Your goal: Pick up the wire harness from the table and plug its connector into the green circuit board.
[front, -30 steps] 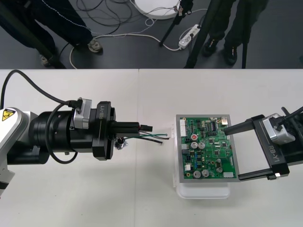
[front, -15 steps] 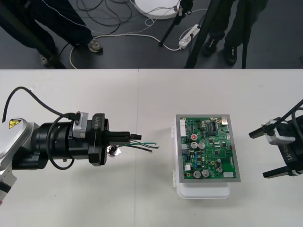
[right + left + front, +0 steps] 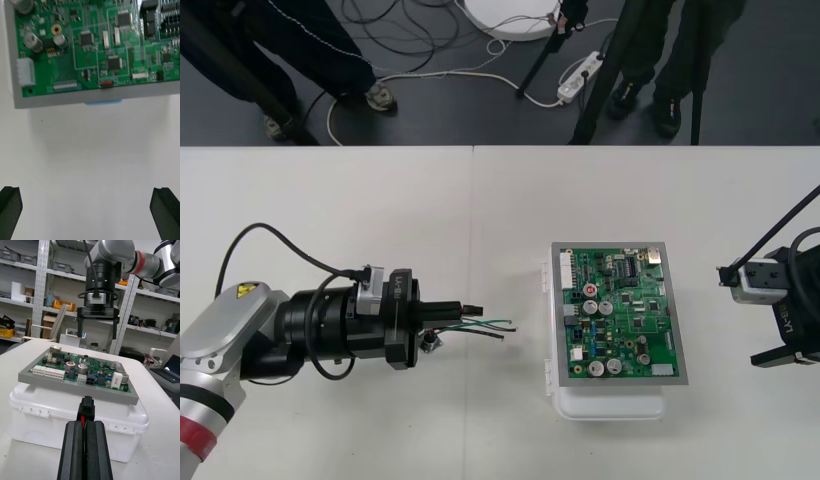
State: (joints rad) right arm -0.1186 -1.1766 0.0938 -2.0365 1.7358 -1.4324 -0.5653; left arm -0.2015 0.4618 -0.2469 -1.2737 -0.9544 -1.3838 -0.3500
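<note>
Clamping the wire harness (image 3: 490,327), plug (image 3: 87,405) foremost, the left end effector (image 3: 468,309) aims its long axis right toward the green circuit board (image 3: 620,320), well apart; right end effector (image 3: 745,315) open, in motion farther right.

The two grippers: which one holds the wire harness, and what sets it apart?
The left gripper, left of the green circuit board: it is shut on the wire harness. The right gripper, beyond the board, stands open, empty.
</note>
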